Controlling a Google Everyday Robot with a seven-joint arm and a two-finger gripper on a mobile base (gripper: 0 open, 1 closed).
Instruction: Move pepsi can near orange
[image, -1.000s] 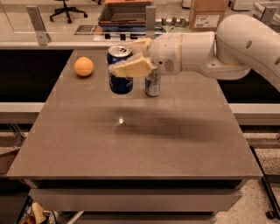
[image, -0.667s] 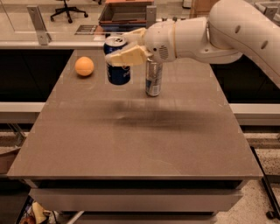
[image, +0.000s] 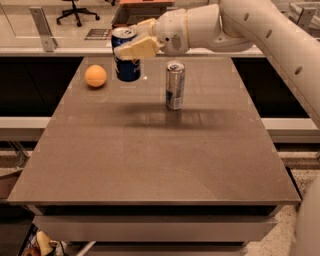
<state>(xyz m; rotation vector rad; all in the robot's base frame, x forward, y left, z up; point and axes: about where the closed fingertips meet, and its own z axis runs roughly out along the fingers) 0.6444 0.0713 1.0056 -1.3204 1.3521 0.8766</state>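
The cream two-finger gripper, over the far left of the brown table, is clamped around the short dark-blue pepsi can, and its fingers hide the can's middle. The can is near the small round orange, not touching it. Its base is clear of the table. A slim silver-and-blue can stands apart.

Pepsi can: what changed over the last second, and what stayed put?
The end effector, shut on the pepsi can throughout, has carried it up and to the left, away from the slim silver can and closer to the orange. It now hangs just right of the orange, off the table. The orange and the slim silver can have not moved, and nothing was released.
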